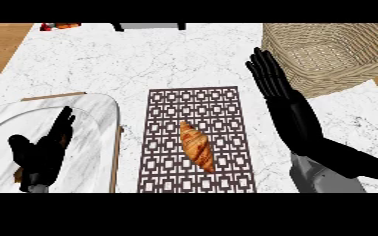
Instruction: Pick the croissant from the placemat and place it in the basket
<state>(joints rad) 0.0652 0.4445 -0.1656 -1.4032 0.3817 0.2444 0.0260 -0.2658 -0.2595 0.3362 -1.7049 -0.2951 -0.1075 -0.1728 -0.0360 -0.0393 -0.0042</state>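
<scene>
Croissant (196,146) lies diagonal on the patterned placemat (196,105), untouched, right robot hand (284,105) flat-fingered beside the mat, left robot hand (46,147) resting open over a marble tray (96,130); risk: a slanted approach nudges the pastry off-mat before reaching the wicker basket (325,55).

Bright even light, faint soft shadows, no glare on the counter (184,60)

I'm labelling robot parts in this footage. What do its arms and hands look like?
Both hands are glossy black with slim, segmented fingers and a thumb. The right hand joins a black wrist and then a grey forearm at the lower edge. Of the left hand, black parts and a bit of grey wrist show; no cables or markings are visible.
</scene>
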